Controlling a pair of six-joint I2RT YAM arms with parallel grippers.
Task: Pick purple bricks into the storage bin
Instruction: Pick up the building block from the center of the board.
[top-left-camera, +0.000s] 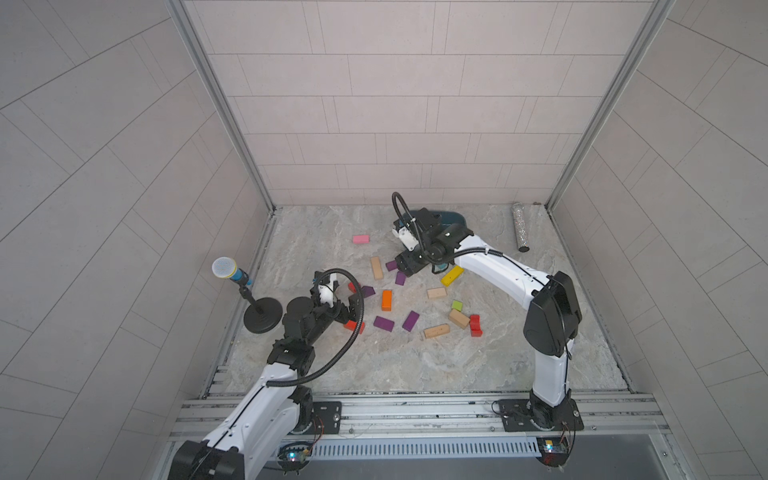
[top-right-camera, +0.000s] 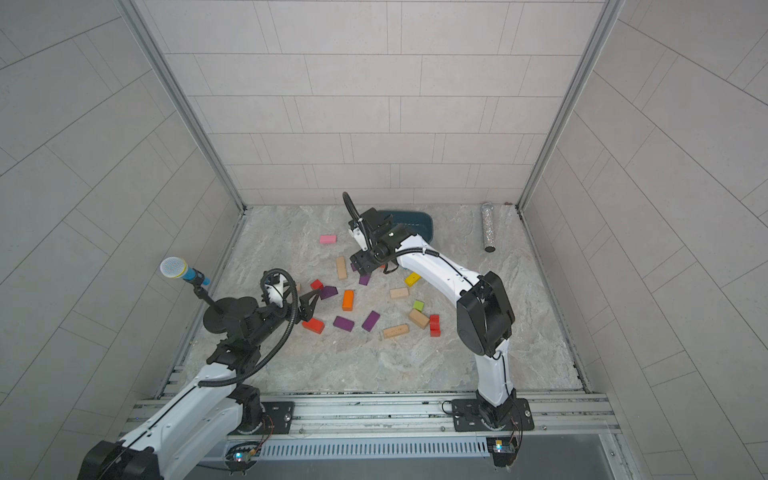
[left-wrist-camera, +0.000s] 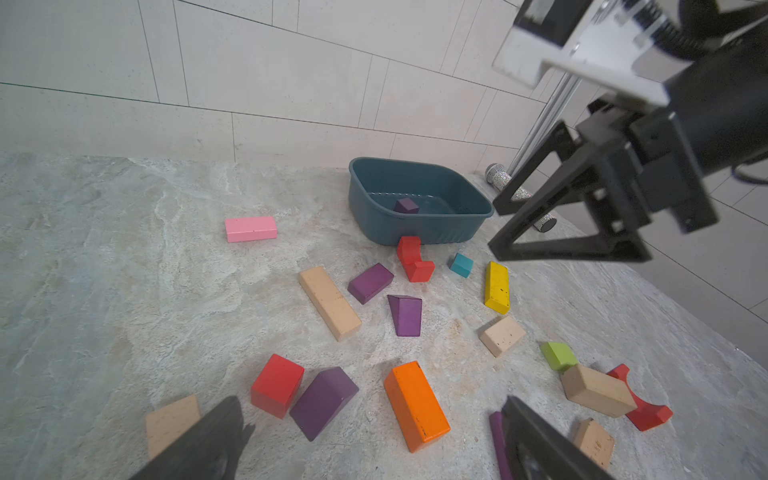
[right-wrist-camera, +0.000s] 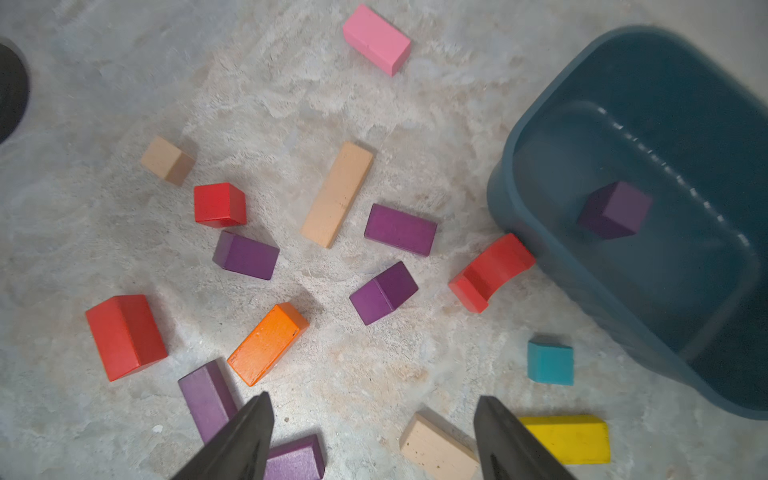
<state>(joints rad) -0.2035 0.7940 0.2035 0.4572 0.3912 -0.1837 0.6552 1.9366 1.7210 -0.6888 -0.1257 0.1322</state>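
Several purple bricks lie loose mid-floor, among them a pair (top-left-camera: 383, 323) (top-left-camera: 410, 321) side by side, a wedge (left-wrist-camera: 323, 401) and a flat one (right-wrist-camera: 400, 229). One purple cube (right-wrist-camera: 615, 210) sits inside the dark teal storage bin (top-left-camera: 455, 217) at the back wall. My right gripper (right-wrist-camera: 374, 397) hovers open over the bricks just in front of the bin, nothing between its fingers. It also shows in the left wrist view (left-wrist-camera: 494, 228). My left gripper (left-wrist-camera: 371, 401) is open low at the left of the pile, above bare floor to the left of an orange brick (left-wrist-camera: 415, 405).
Pink (top-left-camera: 360, 239), yellow (top-left-camera: 452, 275), red (top-left-camera: 475, 325), green, teal and bare-wood bricks (top-left-camera: 377, 267) are mixed among the purple ones. A microphone on a round stand (top-left-camera: 262, 316) is at the left wall. A glittery cylinder (top-left-camera: 519, 226) lies back right.
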